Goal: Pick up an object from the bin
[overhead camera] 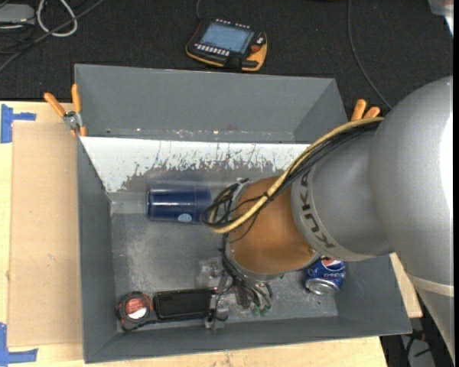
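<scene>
My gripper [220, 300] is low in the bin near its front wall, under the orange wrist cover. It sits at the right end of a flat black oblong thing [180, 304] that lies along the front wall. Whether it has hold of that thing cannot be made out. A small round thing with a red and silver face [135, 307] lies just left of the black one, in the front left corner.
A dark blue cylinder [176, 204] lies on its side at the back left of the floor. A crushed blue Pepsi can [325, 275] rests at the right, partly under the arm. The arm covers the middle right of the bin.
</scene>
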Motion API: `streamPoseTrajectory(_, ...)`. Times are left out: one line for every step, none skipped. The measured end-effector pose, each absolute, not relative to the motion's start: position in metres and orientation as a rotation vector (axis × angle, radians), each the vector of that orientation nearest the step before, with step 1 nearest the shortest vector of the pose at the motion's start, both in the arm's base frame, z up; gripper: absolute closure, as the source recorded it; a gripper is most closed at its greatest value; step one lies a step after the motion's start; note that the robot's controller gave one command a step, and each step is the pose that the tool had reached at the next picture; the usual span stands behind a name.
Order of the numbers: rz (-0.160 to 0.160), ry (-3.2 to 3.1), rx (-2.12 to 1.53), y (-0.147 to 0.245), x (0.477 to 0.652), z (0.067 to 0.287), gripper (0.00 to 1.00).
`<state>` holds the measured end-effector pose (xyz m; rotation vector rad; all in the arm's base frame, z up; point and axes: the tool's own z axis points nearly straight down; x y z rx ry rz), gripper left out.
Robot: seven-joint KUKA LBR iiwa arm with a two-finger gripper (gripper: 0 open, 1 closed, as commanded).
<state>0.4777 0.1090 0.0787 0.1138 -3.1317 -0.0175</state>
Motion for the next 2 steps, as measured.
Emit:
streamPoseTrajectory(-0.023, -3.095, 0.510, 0.0866, 0.5038, 0.0713, 1.00)
streamPoseTrajectory(-0.023, -3.095, 0.509, 0.0866, 0.5038, 0.0713, 1.00)
